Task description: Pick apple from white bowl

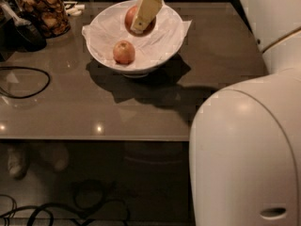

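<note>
Evidently the cream two-finger gripper [141, 22] clasps the small round pinkish-red apple [129, 16] between its jaws, above the glossy white bowl [141, 68]. The fruit looks firm, smooth and lightish, best held across its middle.

Glossy off-white shell: a big rounded housing [244, 154] with a small dark oval slot [273, 213] near its base. Perhaps a thin tan seam [282, 39] crosses the upper segment [268, 13]. The end effector [140, 25], above the white bowl [155, 66], pinches the apple [129, 18] with flat cream fingers [146, 8].
</note>
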Robot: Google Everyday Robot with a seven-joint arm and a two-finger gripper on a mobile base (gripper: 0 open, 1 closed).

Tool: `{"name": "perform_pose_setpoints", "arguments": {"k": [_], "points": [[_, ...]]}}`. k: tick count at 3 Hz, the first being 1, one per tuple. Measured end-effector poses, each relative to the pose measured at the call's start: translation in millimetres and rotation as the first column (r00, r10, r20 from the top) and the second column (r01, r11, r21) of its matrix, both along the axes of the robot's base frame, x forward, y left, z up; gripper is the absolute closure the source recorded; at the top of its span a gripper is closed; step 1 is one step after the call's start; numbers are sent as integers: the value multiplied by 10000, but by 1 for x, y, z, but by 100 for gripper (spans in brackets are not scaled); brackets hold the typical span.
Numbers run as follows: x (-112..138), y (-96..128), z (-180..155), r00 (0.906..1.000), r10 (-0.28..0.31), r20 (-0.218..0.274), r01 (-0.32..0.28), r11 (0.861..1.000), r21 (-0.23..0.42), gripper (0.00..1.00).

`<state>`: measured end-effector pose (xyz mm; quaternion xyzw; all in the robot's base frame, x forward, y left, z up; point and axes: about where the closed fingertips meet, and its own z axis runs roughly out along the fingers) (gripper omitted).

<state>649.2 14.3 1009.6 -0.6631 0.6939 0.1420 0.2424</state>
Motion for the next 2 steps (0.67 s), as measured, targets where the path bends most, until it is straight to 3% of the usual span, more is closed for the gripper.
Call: {"name": "perform_pose_setpoints", "arguments": {"k": [2], "points": [[-40,5,57,9956,629,688,-687,9940,854,100]]}}
